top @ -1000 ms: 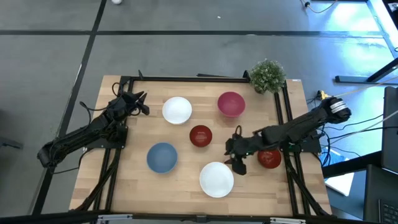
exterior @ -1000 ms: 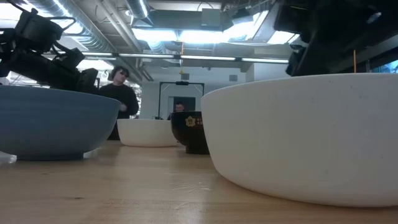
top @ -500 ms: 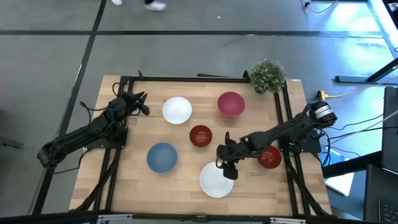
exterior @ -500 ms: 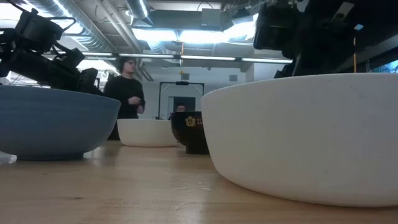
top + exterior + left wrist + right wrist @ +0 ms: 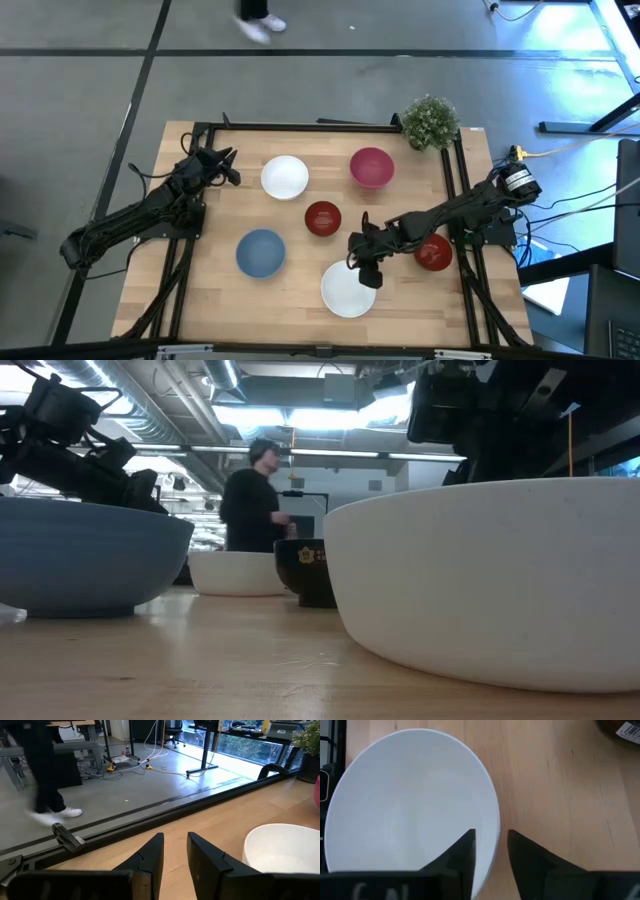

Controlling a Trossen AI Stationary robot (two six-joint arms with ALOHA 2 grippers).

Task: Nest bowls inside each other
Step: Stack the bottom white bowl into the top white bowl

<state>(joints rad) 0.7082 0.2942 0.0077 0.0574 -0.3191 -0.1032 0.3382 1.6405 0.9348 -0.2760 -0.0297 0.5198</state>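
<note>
Six bowls rest on their bases on the wooden table. The far white bowl point(image 5: 285, 177), magenta bowl point(image 5: 372, 167), a dark red bowl point(image 5: 322, 218), the blue bowl point(image 5: 261, 253) and the near white bowl point(image 5: 347, 289) stand apart. The second dark red bowl point(image 5: 434, 254) sits partly under my right arm. My right gripper point(image 5: 365, 272) is open over the near white bowl's far right rim point(image 5: 495, 827), one finger point(image 5: 466, 851) over the inside, the other point(image 5: 524, 855) outside; no touch shows. My left gripper point(image 5: 226, 165), narrowly open point(image 5: 174, 842), waits left of the far white bowl point(image 5: 282, 847).
A small green potted plant point(image 5: 431, 121) stands at the table's far right corner. A black frame point(image 5: 300, 126) runs along the table's edges. A person point(image 5: 252, 500) walks in the room behind the table. Bare wood lies between the bowls.
My right gripper has moved toward the table's left, from beside the right dark red bowl to over the near white bowl's rim, then held still. The bowls have not moved. A person has walked across the room behind the table.
</note>
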